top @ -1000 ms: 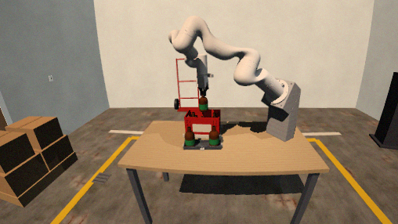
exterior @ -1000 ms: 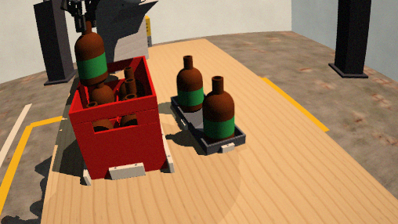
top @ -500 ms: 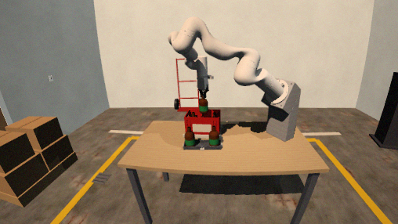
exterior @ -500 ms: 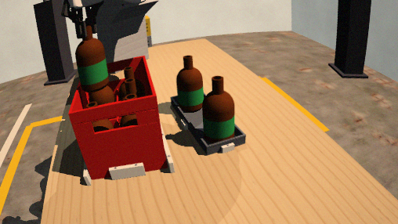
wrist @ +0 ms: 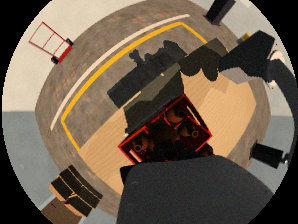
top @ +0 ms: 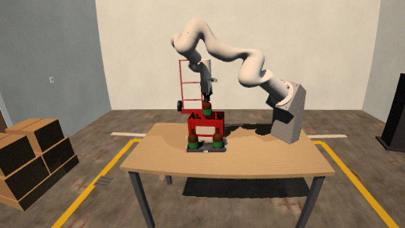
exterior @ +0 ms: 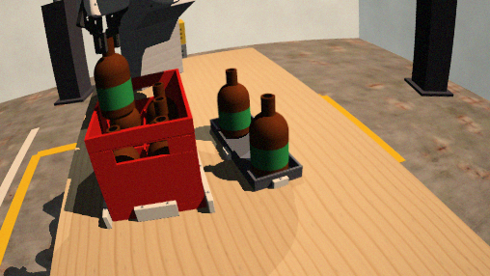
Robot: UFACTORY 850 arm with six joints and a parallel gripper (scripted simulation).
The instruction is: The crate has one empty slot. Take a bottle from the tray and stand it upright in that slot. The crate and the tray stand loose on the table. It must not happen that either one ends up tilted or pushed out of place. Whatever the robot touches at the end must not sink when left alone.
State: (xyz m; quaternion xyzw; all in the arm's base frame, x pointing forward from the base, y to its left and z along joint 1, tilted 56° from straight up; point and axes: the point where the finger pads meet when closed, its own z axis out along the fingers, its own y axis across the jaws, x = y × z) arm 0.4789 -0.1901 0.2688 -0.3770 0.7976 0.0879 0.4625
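We are keeping one brown bottle, green-banded, gripped upright by its neck in the gripper, upper left of the exterior frame, above the red crate, presumably so its base clears the neighbours while descending.

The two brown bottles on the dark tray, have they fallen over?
No, both brown bottles with green labels stand upright, necks up.

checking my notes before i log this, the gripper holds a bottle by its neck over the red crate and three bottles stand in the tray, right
Not quite: two bottles stand in the tray, as the exterior view shows. The rest stays.
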